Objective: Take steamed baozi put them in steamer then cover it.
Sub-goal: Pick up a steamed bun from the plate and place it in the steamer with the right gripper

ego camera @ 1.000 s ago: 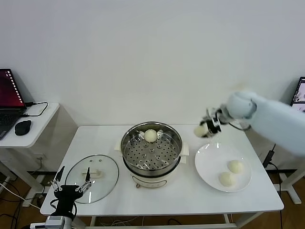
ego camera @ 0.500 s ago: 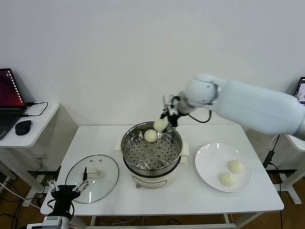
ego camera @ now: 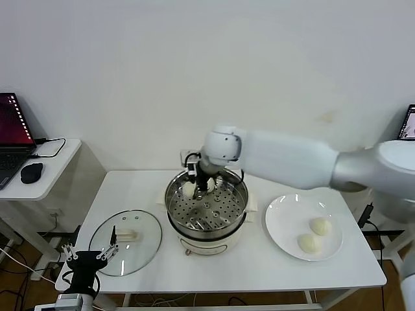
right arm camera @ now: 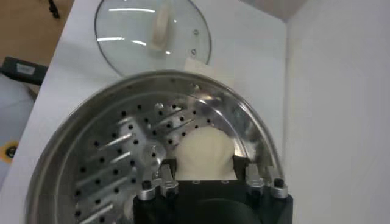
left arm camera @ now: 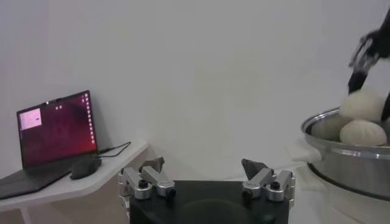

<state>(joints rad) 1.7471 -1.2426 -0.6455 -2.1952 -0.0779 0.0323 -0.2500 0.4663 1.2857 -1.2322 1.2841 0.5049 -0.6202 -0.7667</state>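
Right gripper [ego camera: 194, 186] is clamping a smooth round baozi [right arm camera: 207, 153] inside the shiny perforated steel steamer [ego camera: 206, 204]; left gripper [ego camera: 87, 258] is hanging released by the glass cover [ego camera: 125, 241].

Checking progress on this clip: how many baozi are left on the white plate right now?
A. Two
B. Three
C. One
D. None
A: two baozi lie on the white plate, while the right hand holds another baozi inside the steamer.
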